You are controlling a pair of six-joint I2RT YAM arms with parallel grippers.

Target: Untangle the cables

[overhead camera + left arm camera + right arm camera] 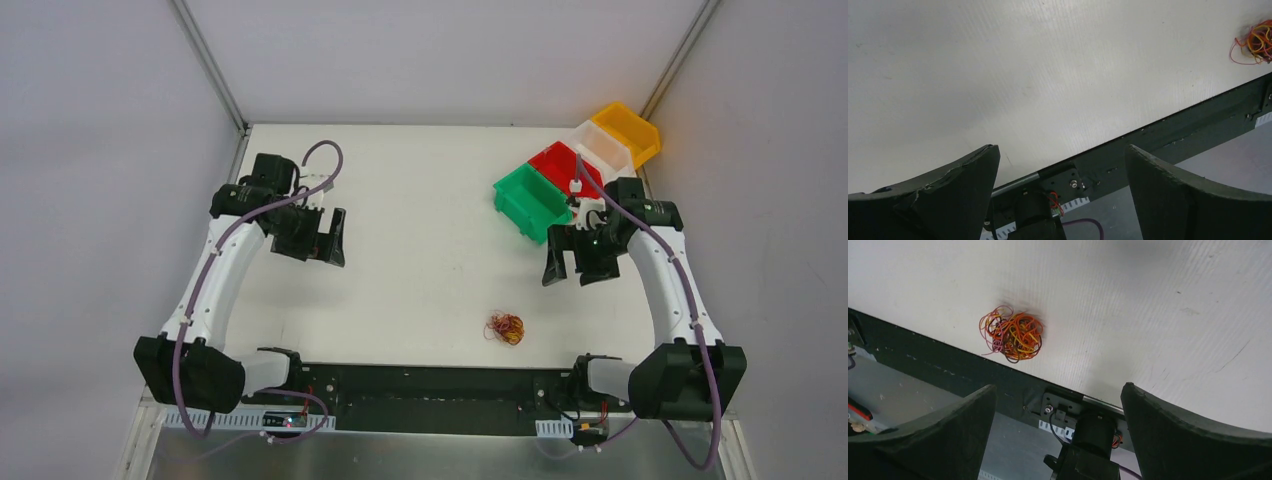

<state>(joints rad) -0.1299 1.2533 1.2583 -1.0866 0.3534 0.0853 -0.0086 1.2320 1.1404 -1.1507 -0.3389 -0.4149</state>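
Observation:
The cables (505,328) are a small tangled ball of thin red, orange, yellow and dark brown wires on the white table near its front edge, right of centre. They also show in the right wrist view (1012,334) and at the far right of the left wrist view (1255,42). My left gripper (322,238) is open and empty, raised over the table's left side, far from the cables. My right gripper (573,262) is open and empty, raised behind and to the right of the cables.
Four plastic bins stand in a diagonal row at the back right: green (531,202), red (563,167), white (603,146) and yellow (627,131). The right gripper hovers just in front of the green bin. A black rail (430,385) runs along the table's front edge.

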